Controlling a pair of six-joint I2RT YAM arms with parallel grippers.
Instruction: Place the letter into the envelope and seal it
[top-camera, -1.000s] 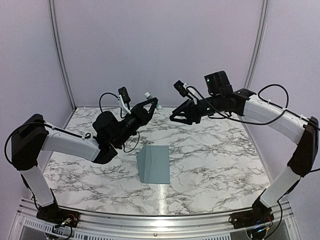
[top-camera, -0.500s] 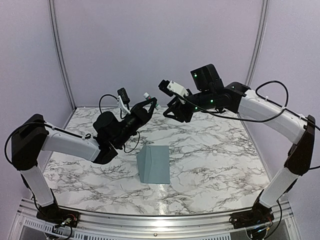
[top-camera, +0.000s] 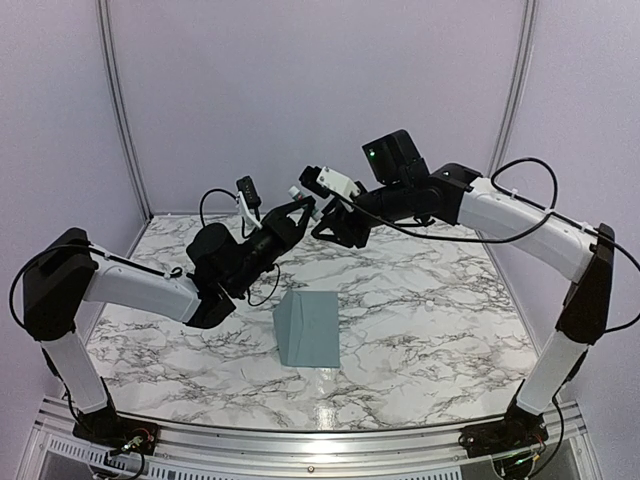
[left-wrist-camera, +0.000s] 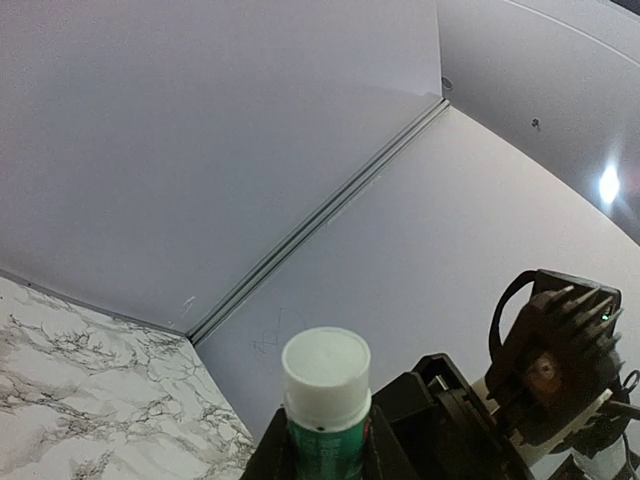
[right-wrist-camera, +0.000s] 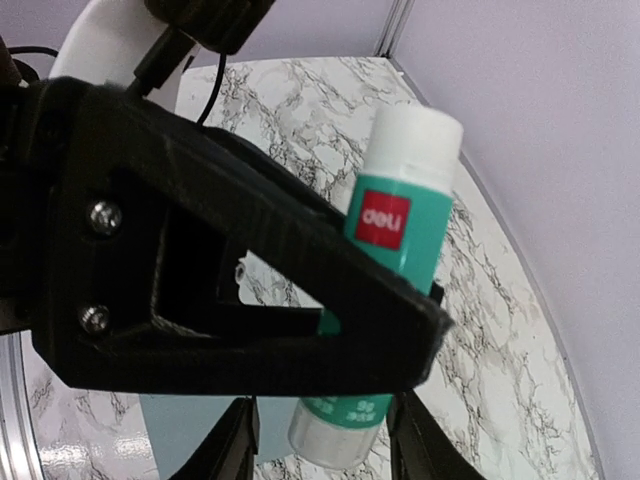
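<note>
The blue-grey envelope (top-camera: 308, 328) lies flat on the marble table (top-camera: 430, 330), flap open; it also shows in the right wrist view (right-wrist-camera: 190, 430). No cream letter is in view. My left gripper (top-camera: 300, 207) is raised at the back and shut on a green glue stick (top-camera: 297, 192) with a white cap (left-wrist-camera: 325, 375). My right gripper (top-camera: 325, 225) is open right against it. In the right wrist view its fingers (right-wrist-camera: 240, 445) flank the stick's lower end (right-wrist-camera: 335, 440) with small gaps, below the left gripper's finger (right-wrist-camera: 230, 290).
Pale walls with metal corner posts (top-camera: 118, 110) enclose the table. The right arm (top-camera: 520, 220) spans the back right, and the left arm (top-camera: 140, 285) crosses the left side. A metal rail (top-camera: 320, 445) runs along the near edge.
My right arm has swung left, bringing its open gripper to the glue stick in my left gripper. The left arm and the envelope have not moved.
</note>
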